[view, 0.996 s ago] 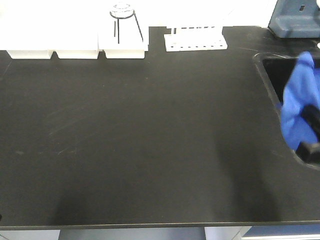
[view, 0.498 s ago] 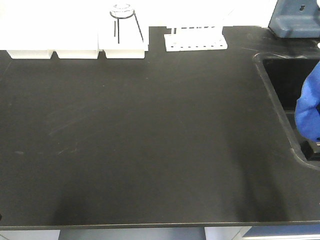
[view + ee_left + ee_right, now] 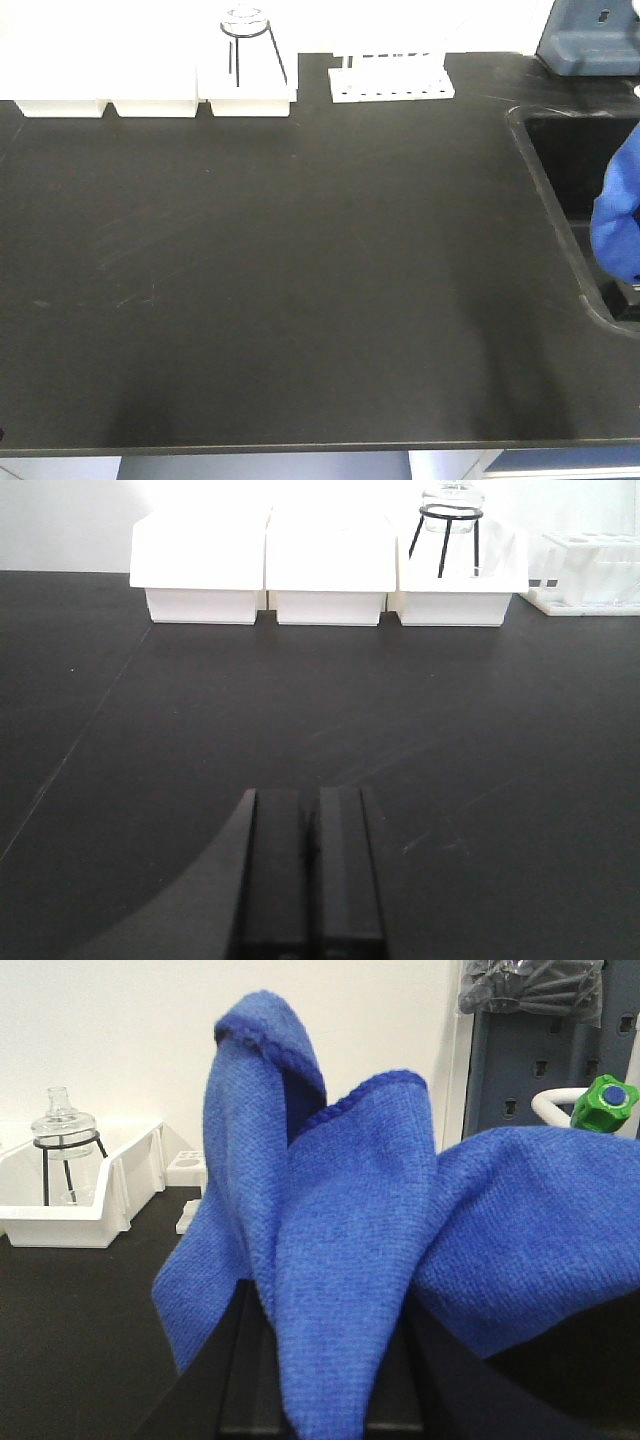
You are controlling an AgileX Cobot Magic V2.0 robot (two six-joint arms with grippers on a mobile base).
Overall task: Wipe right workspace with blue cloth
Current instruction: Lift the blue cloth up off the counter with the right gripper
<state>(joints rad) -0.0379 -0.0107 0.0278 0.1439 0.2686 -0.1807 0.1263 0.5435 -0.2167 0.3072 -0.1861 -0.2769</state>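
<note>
The cloth (image 3: 618, 222) hangs at the right edge of the front view, over the sink (image 3: 565, 150) sunk into the right end of the worktop (image 3: 300, 290), its lower end close to the sink's near rim. The right tool (image 3: 325, 1390) is clamped on the cloth. In its wrist view the blue fabric is pinched between two dark fingers (image 3: 235, 1390) at the bottom of the picture and stands up from them in three wrinkled folds. In the front view only a dark bit of this tool shows below the cloth.

The left tool (image 3: 311, 802) has its fingers pressed flat together with nothing between them. It is over the bare worktop and faces the rear edge; it does not touch the surface.

Along the rear edge, toward the left corner, three white bins (image 3: 150, 100) stand side by side, touching. The rightmost one holds a clear glass flask (image 3: 245, 20). Just right of the bins a white tube rack (image 3: 392, 82) stands at the same edge. A grey-blue device (image 3: 590, 40) sits at the rear right corner, behind the sink. In the right wrist view a green cap (image 3: 603, 1100) shows behind the cloth, before a grey pegboard (image 3: 520, 1070). Faint pale scuffs mark the worktop's left part
</note>
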